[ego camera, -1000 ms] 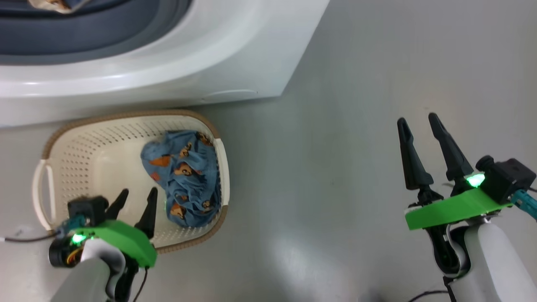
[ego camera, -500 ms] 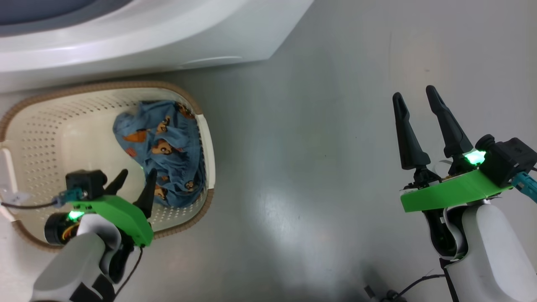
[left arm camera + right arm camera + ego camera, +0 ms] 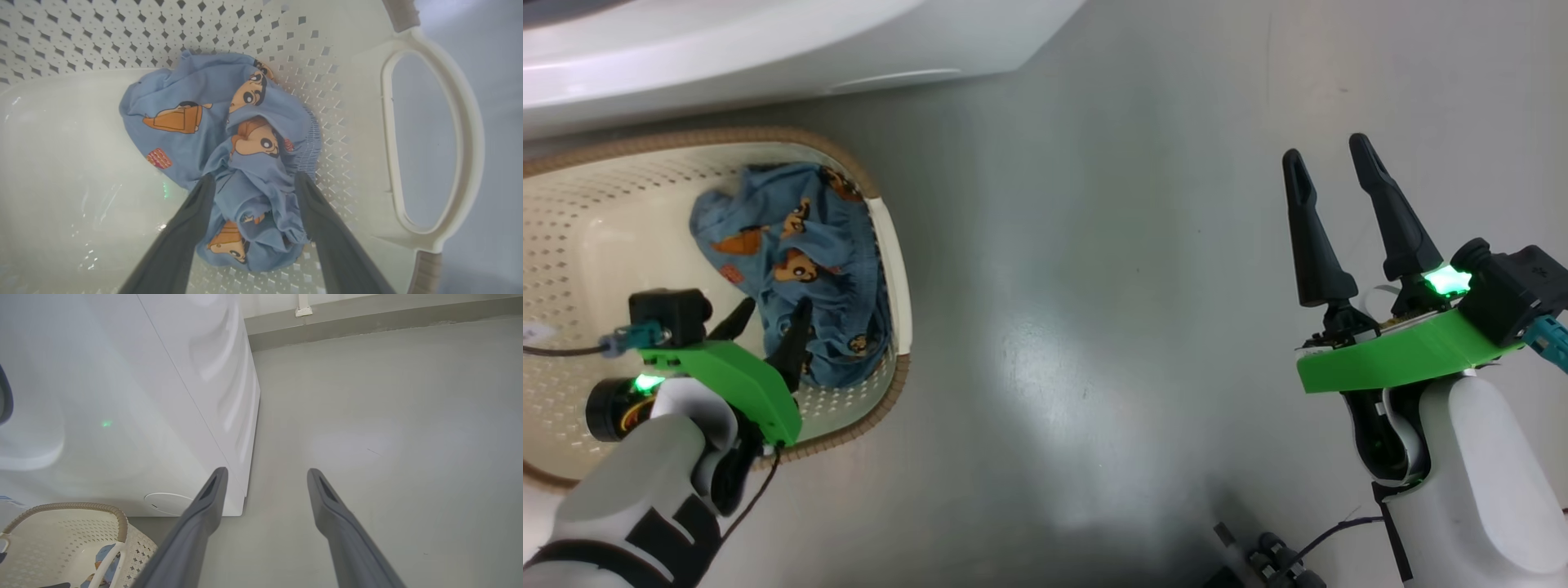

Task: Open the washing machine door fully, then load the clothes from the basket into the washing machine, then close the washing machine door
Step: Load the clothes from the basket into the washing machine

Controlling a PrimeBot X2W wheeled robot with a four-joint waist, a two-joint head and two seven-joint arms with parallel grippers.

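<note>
The clothes point(image 3: 229, 122), a crumpled blue bundle, lie in the basket point(image 3: 892, 269) against its 3 o'clock wall in the head view, the washing machine point(image 3: 768, 49) at 12 o'clock beyond. The left gripper point(image 3: 253, 179) straddles the bundle with jaws wide, so loading looks in hand: next it should sink slightly and close on cloth. The right gripper point(image 3: 1327, 151) hangs at 3 o'clock, jaws wide, empty.

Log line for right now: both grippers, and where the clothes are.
left gripper: open, straddling clothes in basket | right gripper: open, empty, over floor | step: pre-grasp
</note>
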